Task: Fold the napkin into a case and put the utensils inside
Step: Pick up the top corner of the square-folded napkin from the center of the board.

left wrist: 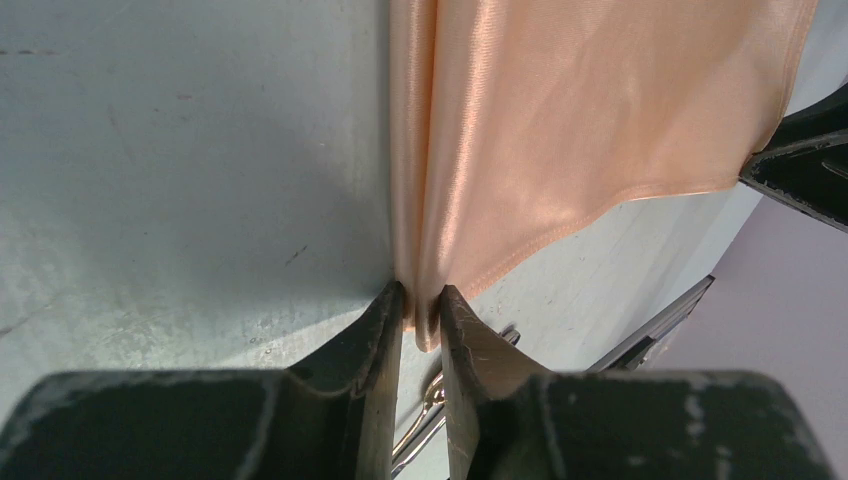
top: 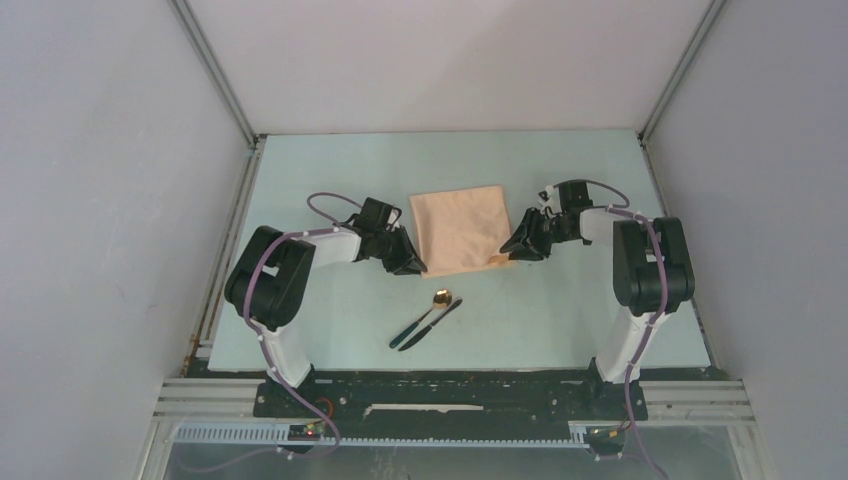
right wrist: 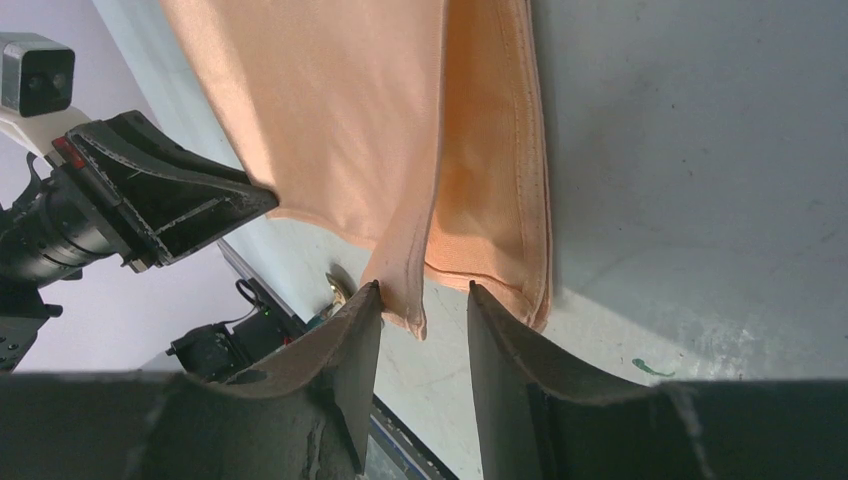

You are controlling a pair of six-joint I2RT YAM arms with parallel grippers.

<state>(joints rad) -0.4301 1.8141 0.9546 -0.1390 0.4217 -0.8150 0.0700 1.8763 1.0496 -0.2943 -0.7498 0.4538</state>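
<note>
Read from the top view, with twelve o'clock pointing away from the arm bases. The left fingers (top: 413,266) sit at the napkin's (top: 460,228) near-left corner, pressed together on it. The left wrist view shows a gathered ridge of cloth nipped between the tips, and the rest of the sheet runs off toward one o'clock. The napkin itself lies flat at mid-counter (top: 330,180) as a roughly square, doubled panel, slightly skewed, between the two arms.

At its near-right corner are the right fingers (top: 512,250) — spread, not clamped. In the right wrist view a hemmed fold hangs between them against one finger, with a clear gap to the other. From there the cloth lies toward ten o'clock.

Both arms are about equally near, one to each near corner, so the next fold probably depends on that near edge, which runs nine-to-three.

At six o'clock of the napkin, apart from it, the spoon (top: 441,297) and knife (top: 432,322) lie side by side — their long axes run eight-to-two, with the gold bowl nearest the cloth. They could get in the way of a pull toward the bases.
</note>
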